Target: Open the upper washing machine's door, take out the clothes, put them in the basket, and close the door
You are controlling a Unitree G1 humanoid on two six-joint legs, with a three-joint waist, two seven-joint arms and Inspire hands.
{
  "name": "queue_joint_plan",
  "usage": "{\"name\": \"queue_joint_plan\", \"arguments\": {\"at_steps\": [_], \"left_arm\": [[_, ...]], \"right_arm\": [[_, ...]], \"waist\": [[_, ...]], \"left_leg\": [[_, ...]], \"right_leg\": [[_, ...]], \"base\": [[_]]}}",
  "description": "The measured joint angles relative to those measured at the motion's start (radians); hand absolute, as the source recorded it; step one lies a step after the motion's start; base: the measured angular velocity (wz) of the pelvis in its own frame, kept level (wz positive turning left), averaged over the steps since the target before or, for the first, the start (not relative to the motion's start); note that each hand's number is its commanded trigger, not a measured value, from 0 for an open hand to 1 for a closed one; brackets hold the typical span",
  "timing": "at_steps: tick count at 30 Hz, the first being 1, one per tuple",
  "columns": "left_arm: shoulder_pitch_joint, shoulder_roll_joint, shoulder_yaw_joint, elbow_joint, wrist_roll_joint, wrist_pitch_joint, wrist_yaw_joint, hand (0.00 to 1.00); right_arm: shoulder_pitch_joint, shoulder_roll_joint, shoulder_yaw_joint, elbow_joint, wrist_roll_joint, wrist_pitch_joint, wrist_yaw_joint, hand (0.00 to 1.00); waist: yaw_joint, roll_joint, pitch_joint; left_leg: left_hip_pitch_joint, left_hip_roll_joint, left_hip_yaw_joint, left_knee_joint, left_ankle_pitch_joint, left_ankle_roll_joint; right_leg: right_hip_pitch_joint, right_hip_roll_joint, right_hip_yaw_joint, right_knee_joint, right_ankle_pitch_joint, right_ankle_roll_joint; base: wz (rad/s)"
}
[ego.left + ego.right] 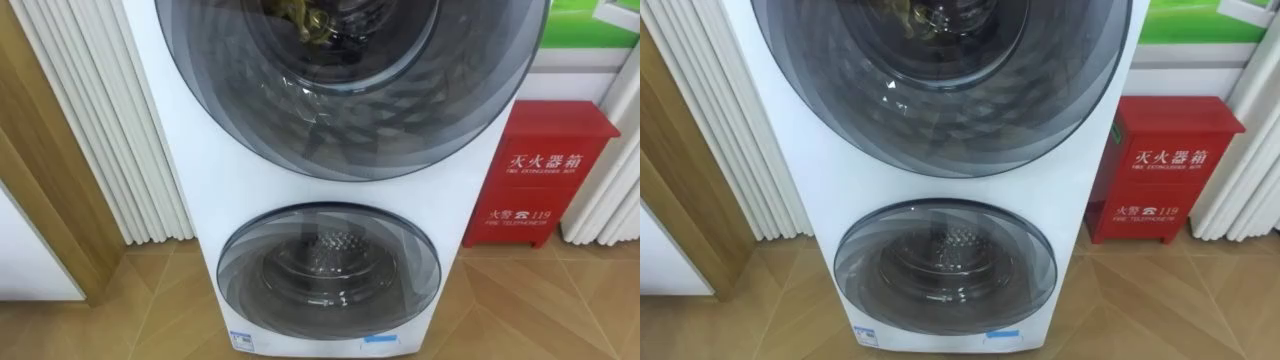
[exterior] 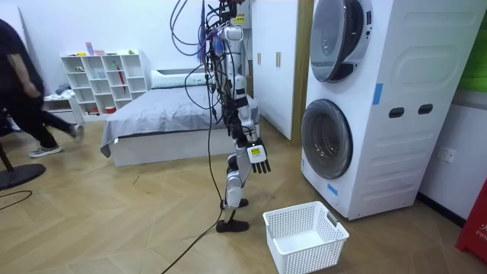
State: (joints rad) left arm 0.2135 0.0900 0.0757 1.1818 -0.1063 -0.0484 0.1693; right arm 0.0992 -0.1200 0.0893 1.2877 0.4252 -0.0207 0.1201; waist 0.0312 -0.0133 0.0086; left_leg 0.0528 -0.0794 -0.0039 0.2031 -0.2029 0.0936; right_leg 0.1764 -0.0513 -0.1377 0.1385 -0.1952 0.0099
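Clothes [image 1: 300, 22] sit inside the top drum of the washing machine [image 2: 411, 84]. A small yellow-brown bunch shows through the glass of the top door [image 1: 350, 120]. The bottom door [image 1: 328, 265] has glass too, and behind it I see just the shiny drum, no cloth. The bottom door looks shut to me, but the top one stands partly open.

The robot stands on the wooden floor [image 2: 137, 221] facing the machine, a little way back from it. Its right hand [image 2: 259, 157] hangs low by its side with the fingers straight and loose, holding nothing. A white basket [image 2: 304, 237] sits on the floor near its feet, between the robot and the machine.

So the job has hardly begun. I think the first thing is to step closer, since the hand is well apart from the door. Then the top door must come open wider before anything can be picked. It is best to reach for the top door, not the bottom one, because that is where the clothes are. The door will swing out, so the robot should stand a bit to the side so it does not get bumped. After that, reach deep, curl the fingers round a good bunch of cloth, and pull slowly so it does not snag on the rim. The basket is close, so the cloth can drop straight in.
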Motion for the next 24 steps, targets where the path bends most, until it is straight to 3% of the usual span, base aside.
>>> {"name": "queue_joint_plan", "arguments": {"at_steps": [7,16,19,24], "left_arm": [[-0.001,0.0,0.0,-0.003,0.016,0.007,0.0,0.0],[-0.003,0.004,-0.001,-0.023,0.019,0.02,-0.006,0.0],[-0.006,0.003,0.0,-0.024,0.022,0.017,-0.007,0.0],[-0.008,0.01,0.009,-0.024,0.033,0.007,-0.024,0.0]], "right_arm": [[0.0,0.0,-0.001,0.0,0.006,0.002,0.002,0.0],[-0.002,-0.002,-0.004,-0.006,0.082,0.037,0.012,0.0],[-0.004,-0.007,-0.021,-0.034,0.081,0.038,0.002,0.0],[-0.026,-0.021,-0.109,-0.247,0.08,0.036,-0.03,0.0]], "waist": [[0.0,0.001,0.0009],[0.0,0.008,0.0013],[0.0,0.001,-0.0005],[-0.001,-0.002,0.0005]], "left_leg": [[-0.002,0.0,-0.001,0.0,0.0,0.0],[-0.005,-0.001,-0.004,-0.001,0.0,0.0],[-0.005,-0.001,0.0,-0.001,0.0,0.0],[-0.005,0.0,0.001,0.001,0.0,0.0]], "right_leg": [[-0.001,-0.001,-0.002,0.0,0.0,0.0],[-0.005,0.0,-0.002,-0.001,0.0,0.0],[-0.005,0.0,-0.001,-0.002,0.0,0.0],[-0.005,-0.001,-0.003,-0.002,0.0,0.0]], "base": [[0.0],[0.0],[0.0],[0.0]]}}
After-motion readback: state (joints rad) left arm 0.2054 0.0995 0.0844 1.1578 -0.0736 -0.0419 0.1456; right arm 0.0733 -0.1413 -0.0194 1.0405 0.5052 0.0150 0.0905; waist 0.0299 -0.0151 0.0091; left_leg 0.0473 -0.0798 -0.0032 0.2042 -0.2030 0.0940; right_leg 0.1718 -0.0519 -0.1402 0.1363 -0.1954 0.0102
